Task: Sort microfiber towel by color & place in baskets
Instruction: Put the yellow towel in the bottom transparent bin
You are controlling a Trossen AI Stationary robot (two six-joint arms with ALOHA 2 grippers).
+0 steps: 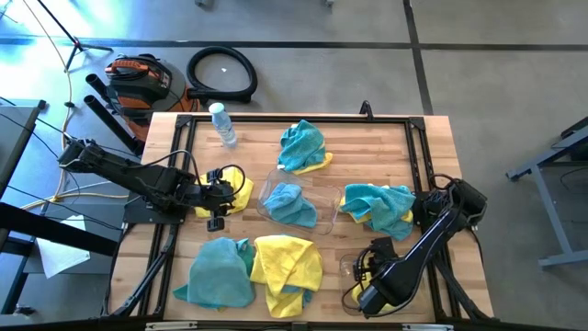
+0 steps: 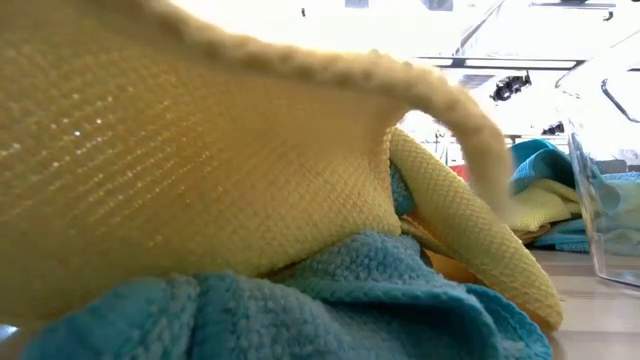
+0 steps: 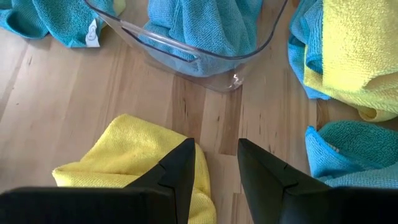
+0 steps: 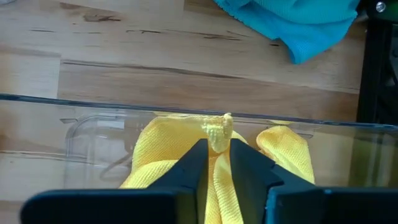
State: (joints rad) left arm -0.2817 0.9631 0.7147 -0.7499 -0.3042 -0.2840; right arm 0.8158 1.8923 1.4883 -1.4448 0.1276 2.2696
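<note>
Left gripper: we see the left gripper [image 3: 214, 171] low over the table's left side, its two dark fingers [image 3: 180, 174] parted by a narrow gap with nothing between them; bare wood shows in the gap.
Yellow towel by the left gripper: we find a yellow towel [image 3: 134, 152] lying on the wood, partly under the left-hand finger and just beside the nearer basket.
Middle basket: we see a clear basket [image 1: 317, 213] at the table's centre, a teal towel [image 1: 289, 204] bunched inside it.
Right gripper: we see the right gripper [image 4: 216, 155] at the front right of the table, its fingers closed on a pinched fold of a second yellow towel [image 4: 168, 143].
Right basket: we make out the second clear basket [image 4: 93, 134] with that held towel hanging within its walls.
Loose towels: we count a teal-and-yellow heap [image 1: 303, 147] at the back, another [image 1: 378, 207] at the right, and a teal towel [image 1: 219, 271] touching a yellow one [image 1: 289, 262] at the front.
Bottle: we see a clear bottle [image 1: 222, 124] standing at the back left.
</note>
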